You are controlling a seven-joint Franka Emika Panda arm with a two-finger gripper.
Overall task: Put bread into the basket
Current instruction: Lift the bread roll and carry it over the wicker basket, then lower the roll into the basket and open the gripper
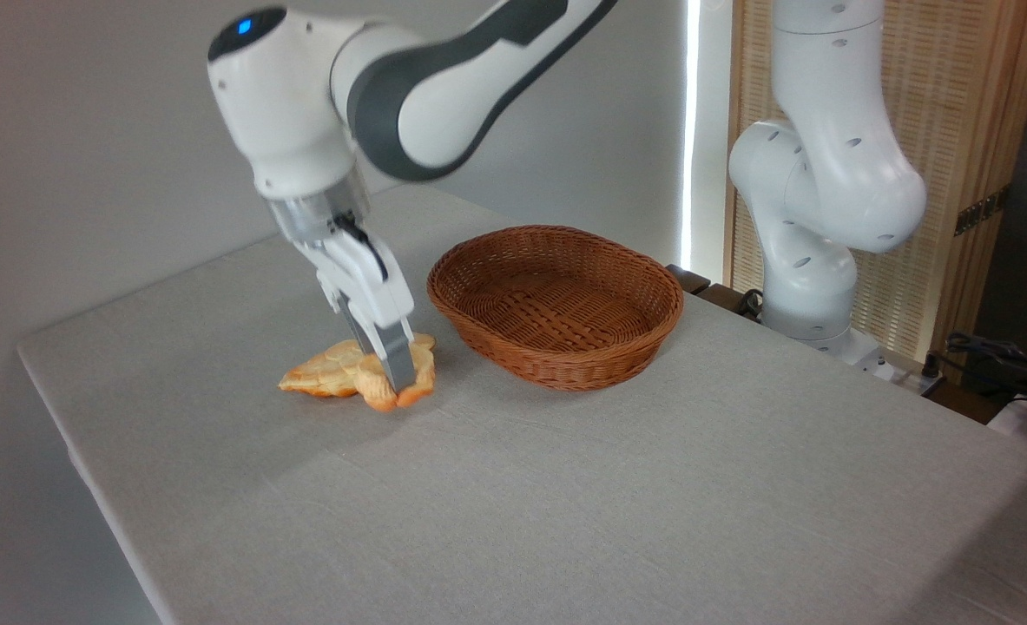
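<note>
While my fingers point(394, 371) reach down at left of centre, apparently closed on a bread point(352, 371) held just above the worktop point(565, 486), the basket point(556, 304) waits empty just to its right, ready to receive it.
</note>
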